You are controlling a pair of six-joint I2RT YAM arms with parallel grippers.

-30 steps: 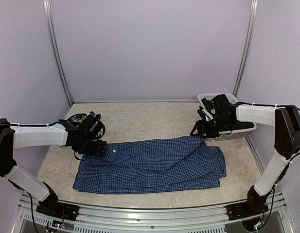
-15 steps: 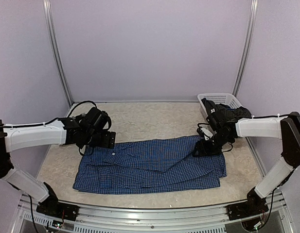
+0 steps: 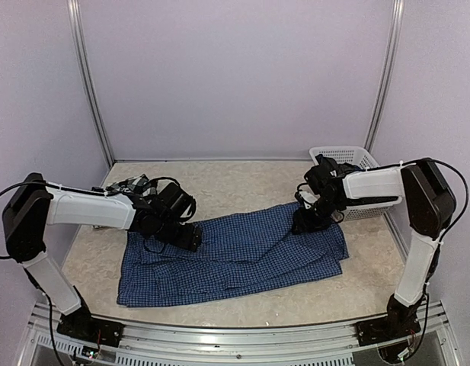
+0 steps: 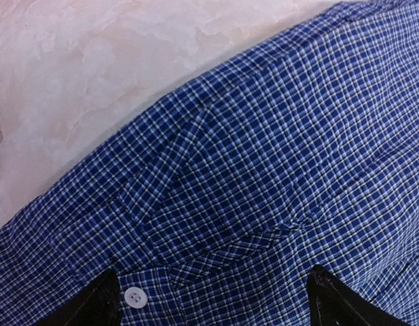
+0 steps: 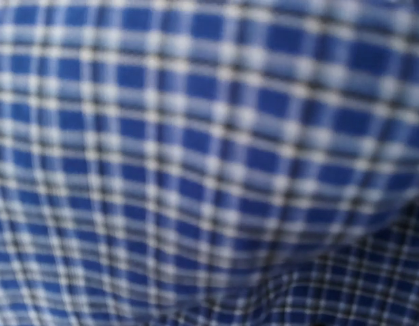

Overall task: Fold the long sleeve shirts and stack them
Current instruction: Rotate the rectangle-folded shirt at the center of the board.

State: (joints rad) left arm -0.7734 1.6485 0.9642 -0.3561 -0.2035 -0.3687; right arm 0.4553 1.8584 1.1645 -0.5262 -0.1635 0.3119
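Note:
One of the long sleeve shirts, a blue one with a fine dark check (image 3: 242, 255), lies spread and rumpled across the table. My left gripper (image 3: 187, 232) is low over its back left part. In the left wrist view the left gripper (image 4: 216, 311) is open, its two black fingertips (image 4: 94, 307) wide apart over the cloth (image 4: 263, 170), beside a white button (image 4: 133, 296). My right gripper (image 3: 302, 221) is down at the shirt's back right edge. The right wrist view shows only blurred blue check cloth (image 5: 195, 136) very close, and its fingers are hidden.
A white plastic basket (image 3: 356, 155) stands at the back right corner, and my right forearm crosses in front of it. Bare marbled tabletop (image 3: 227, 187) lies behind the shirt. Lilac walls enclose the back and sides.
My left gripper moved right, onto the shirt, and opened wider. My right gripper dropped to the shirt's back right edge. The cloth has shifted and rumpled.

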